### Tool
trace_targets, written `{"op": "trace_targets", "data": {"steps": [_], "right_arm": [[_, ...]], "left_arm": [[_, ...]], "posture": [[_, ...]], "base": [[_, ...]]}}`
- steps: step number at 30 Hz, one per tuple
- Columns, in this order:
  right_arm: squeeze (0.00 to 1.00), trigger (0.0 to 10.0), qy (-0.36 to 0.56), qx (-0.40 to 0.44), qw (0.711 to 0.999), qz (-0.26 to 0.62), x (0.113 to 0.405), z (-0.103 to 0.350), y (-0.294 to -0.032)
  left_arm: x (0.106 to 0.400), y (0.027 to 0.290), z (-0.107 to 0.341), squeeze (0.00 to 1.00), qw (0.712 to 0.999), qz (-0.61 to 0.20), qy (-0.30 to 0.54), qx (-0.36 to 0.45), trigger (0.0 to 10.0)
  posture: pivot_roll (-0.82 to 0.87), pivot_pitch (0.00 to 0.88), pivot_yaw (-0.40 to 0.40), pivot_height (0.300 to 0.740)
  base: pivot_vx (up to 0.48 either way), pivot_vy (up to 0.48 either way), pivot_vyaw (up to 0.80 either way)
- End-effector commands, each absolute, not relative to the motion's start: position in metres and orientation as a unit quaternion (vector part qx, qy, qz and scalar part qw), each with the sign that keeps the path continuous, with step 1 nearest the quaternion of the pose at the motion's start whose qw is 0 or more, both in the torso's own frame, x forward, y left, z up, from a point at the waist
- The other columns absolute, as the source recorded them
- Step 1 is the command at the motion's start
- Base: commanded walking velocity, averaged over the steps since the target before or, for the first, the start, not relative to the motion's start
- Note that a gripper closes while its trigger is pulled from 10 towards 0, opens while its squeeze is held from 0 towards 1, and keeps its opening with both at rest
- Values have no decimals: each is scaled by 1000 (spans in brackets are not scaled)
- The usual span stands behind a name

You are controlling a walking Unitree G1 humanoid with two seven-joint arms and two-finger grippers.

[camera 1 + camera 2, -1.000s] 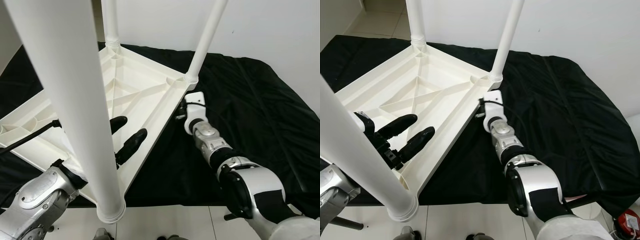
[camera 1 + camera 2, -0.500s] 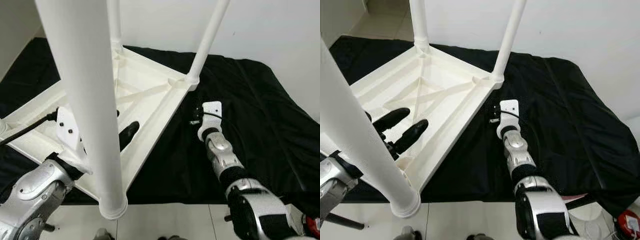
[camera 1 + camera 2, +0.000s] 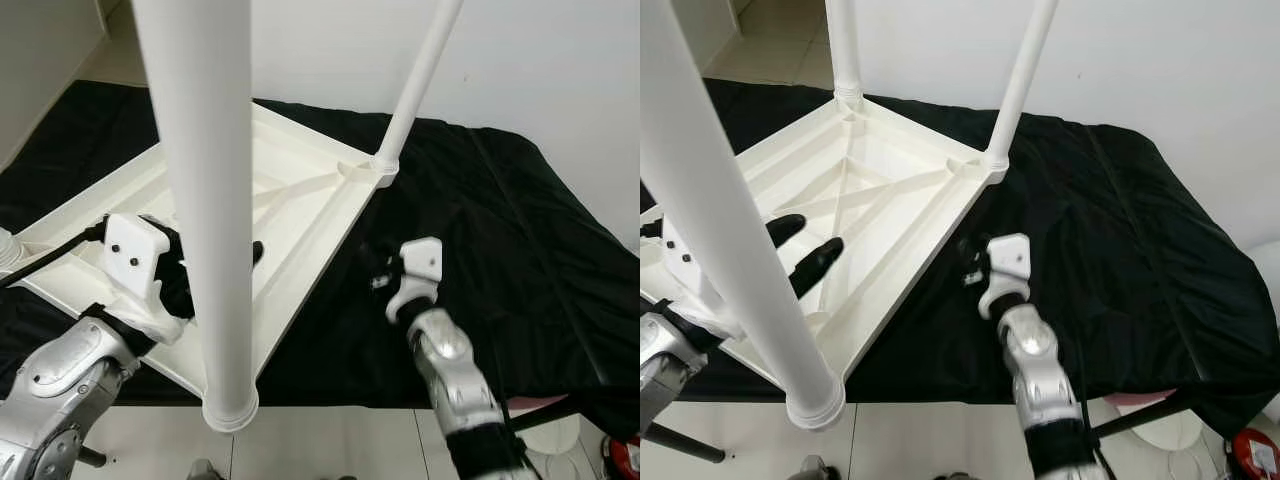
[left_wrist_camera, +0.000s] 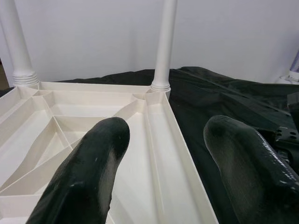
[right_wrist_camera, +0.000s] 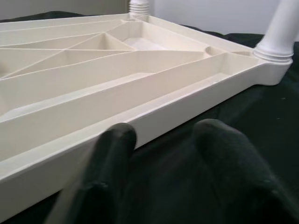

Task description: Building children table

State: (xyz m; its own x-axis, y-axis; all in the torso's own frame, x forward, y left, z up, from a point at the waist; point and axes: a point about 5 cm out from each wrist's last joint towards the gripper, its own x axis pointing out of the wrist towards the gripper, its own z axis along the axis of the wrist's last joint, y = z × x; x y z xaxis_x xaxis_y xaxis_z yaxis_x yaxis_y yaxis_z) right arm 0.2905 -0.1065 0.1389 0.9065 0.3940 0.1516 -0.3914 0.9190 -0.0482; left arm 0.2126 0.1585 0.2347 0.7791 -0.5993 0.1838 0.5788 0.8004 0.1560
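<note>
The white children's table (image 3: 880,190) lay upside down on the black cloth (image 3: 1120,230), legs (image 3: 1025,75) pointing up. My left gripper (image 3: 800,250) hovered over its ribbed underside near the front edge, fingers spread and empty. My right gripper (image 5: 163,154) hung just beside the table's right rim, over the cloth, fingers parted, holding nothing.

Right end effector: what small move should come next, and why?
Probably ease the right end effector forward to the table top's near edge and close on it: its fingers stand open just short of that rim, over the black cloth, holding nothing.
</note>
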Motion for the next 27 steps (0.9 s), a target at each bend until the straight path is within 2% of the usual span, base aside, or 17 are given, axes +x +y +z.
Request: {"op": "trace_targets", "data": {"steps": [1,5,6,8,9,13,15,20,27], "right_arm": [[1000,10000,-81,-7,972,221,283,144,-105],[1000,10000,-69,0,971,229,277,143,-101],[102,10000,-60,4,972,225,276,141,-99],[102,10000,-54,7,973,222,277,140,-98],[0,10000,-46,18,974,220,277,140,-96],[0,10000,-34,33,975,216,279,139,-92],[0,10000,-1,78,974,213,283,136,-81],[0,10000,30,113,969,220,290,135,-64],[0,10000,72,126,966,215,297,130,-48]], "left_arm": [[210,156,233,0,936,-329,-111,49,10000],[209,154,231,0,938,-325,-111,47,10000],[209,154,230,0,940,-321,-111,47,10000],[209,154,229,0,941,-317,-111,46,10000],[209,154,228,0,942,-314,-113,46,10000],[209,154,228,0,943,-309,-116,47,10000],[210,154,229,0,944,-300,-125,47,10000],[212,155,231,0,946,-292,-134,49,10000],[213,155,231,0,945,-290,-141,49,10000]], "posture": [[82,78,-119,740],[84,61,-126,740],[85,56,-127,740],[85,56,-127,740],[89,48,-132,740],[96,39,-140,740],[102,22,-153,740],[103,11,-163,740],[103,10,-166,740]], "base": [[0,0,0],[0,0,0],[0,0,0],[0,0,0],[0,0,0],[0,0,0],[0,0,0],[0,0,0],[0,0,0]]}}
